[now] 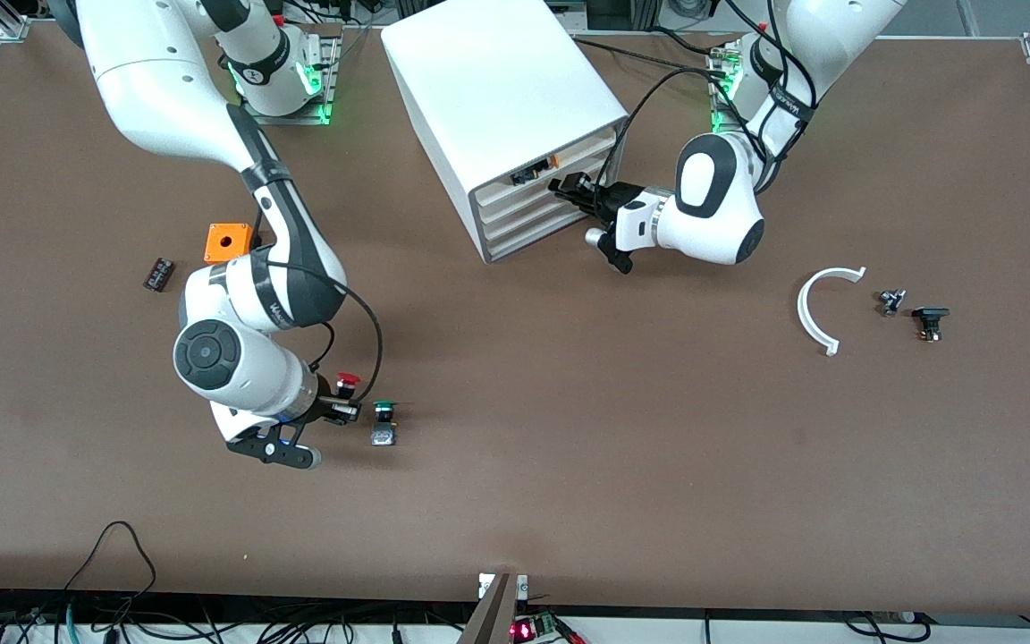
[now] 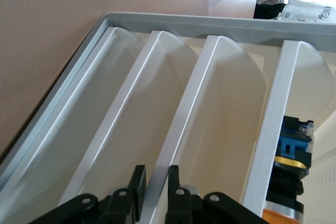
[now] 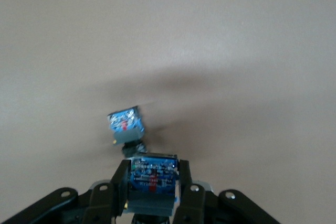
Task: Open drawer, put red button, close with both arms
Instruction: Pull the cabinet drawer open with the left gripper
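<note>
The white cabinet (image 1: 497,98) stands toward the robots' bases with its four drawer fronts all flush. My left gripper (image 1: 566,189) is at those fronts. In the left wrist view it (image 2: 156,177) is closing on the front lip of the drawer (image 2: 220,129), the one just under the highest drawer, which holds a black-and-orange part (image 2: 286,169). My right gripper (image 1: 345,408) hangs low over the table, shut on the red button (image 1: 348,382). The right wrist view shows the red button's labelled base (image 3: 152,182) between the fingers (image 3: 116,182).
A green-capped button (image 1: 384,420) lies on the table just beside the right gripper, and its base (image 3: 125,121) shows in the right wrist view. An orange box (image 1: 229,241) and a small dark part (image 1: 158,273) lie toward the right arm's end. A white curved piece (image 1: 823,309) and two small dark parts (image 1: 930,320) lie toward the left arm's end.
</note>
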Tool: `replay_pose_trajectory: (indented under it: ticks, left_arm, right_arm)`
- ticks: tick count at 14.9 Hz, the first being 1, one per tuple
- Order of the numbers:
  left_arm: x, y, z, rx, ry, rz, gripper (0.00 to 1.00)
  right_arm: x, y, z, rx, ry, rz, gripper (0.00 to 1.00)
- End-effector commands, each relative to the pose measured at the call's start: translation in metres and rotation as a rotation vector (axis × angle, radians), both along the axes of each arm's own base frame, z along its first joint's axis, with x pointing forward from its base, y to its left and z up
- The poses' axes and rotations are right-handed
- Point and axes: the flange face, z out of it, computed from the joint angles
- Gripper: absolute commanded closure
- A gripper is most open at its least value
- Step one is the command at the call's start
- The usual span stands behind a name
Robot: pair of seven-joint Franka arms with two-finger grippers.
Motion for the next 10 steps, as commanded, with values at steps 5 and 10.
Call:
replay_pose_trajectory:
  ticks: [5,10]
  left_arm:
    - [0.100,0.075,0.008,0.044,-0.134,0.017,1.00]
    - [0.157,0.117,0.011,0.038,-0.189,0.018,1.00]
  right_arm:
    - [-0.015,0.026,0.036,-0.075,0.092,-0.146,1.00]
    - [-0.039,0.075,0.066,-0.100,0.100,-0.286,1.00]
